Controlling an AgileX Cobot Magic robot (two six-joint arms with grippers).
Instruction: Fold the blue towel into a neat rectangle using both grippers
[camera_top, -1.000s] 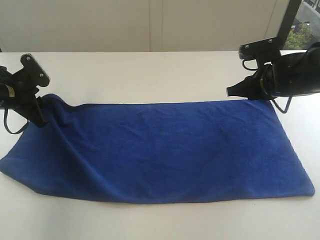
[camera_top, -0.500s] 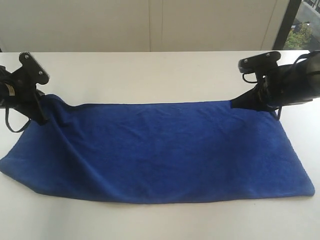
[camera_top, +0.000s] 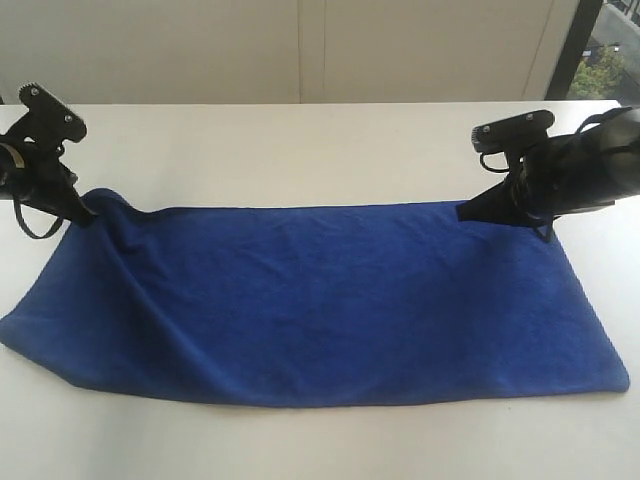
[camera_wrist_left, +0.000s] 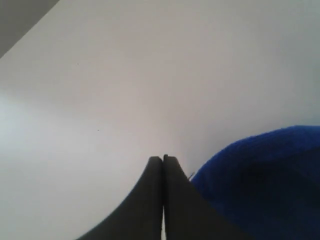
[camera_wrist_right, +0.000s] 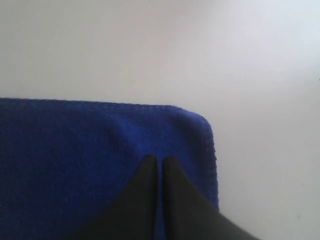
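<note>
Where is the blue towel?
In the exterior view, the blue towel lies spread on the white table, its far corners at the left gripper and right gripper.

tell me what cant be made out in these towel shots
- Whether the left end effector pinches any cloth: left wrist view, its shut fingers hide the contact; the blue towel shows only beside them.
- Towel's lifted far-left corner: exterior view, the end effector covers it.
- Right arm past the wrist: cut off by the exterior view's right edge.
- Greenery outside the window: small, blurred, cut off.
</note>
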